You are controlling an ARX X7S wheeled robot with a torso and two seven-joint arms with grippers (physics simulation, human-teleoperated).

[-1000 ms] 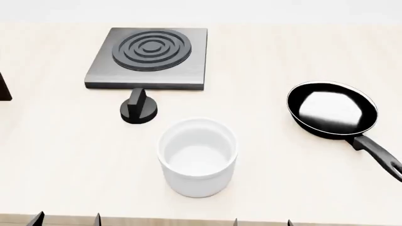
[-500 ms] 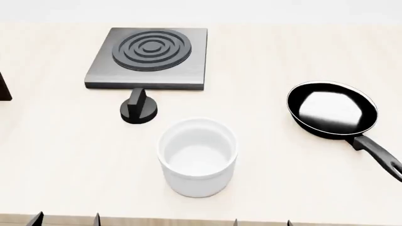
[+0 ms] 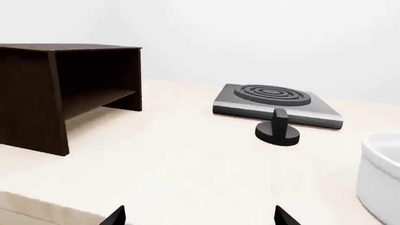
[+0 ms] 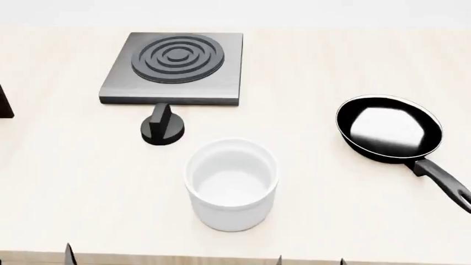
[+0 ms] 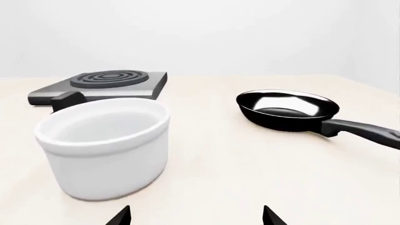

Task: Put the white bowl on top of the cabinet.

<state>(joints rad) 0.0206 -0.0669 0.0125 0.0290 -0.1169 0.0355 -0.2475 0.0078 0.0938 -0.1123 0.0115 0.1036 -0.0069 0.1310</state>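
The white bowl (image 4: 231,185) stands upright and empty on the light tabletop, near the front edge; it also shows in the right wrist view (image 5: 106,145) and at the frame edge in the left wrist view (image 3: 381,178). The dark wood cabinet (image 3: 62,89) stands at the far left, with only a sliver (image 4: 4,105) in the head view. My left gripper (image 3: 200,218) is open over bare table, left of the bowl and apart from it. My right gripper (image 5: 196,218) is open too, just short of the bowl and slightly to its right. Neither gripper holds anything.
A square grey stove plate (image 4: 176,66) lies behind the bowl, with a black knob (image 4: 163,126) between them. A black frying pan (image 4: 390,130) sits to the right, its handle (image 4: 445,185) pointing toward the front right. The table's front edge (image 4: 184,258) runs under the grippers.
In the head view the left gripper's two tips have moved left, one now at the frame's left edge. The right tips have shifted slightly to the right. The bowl has not moved.
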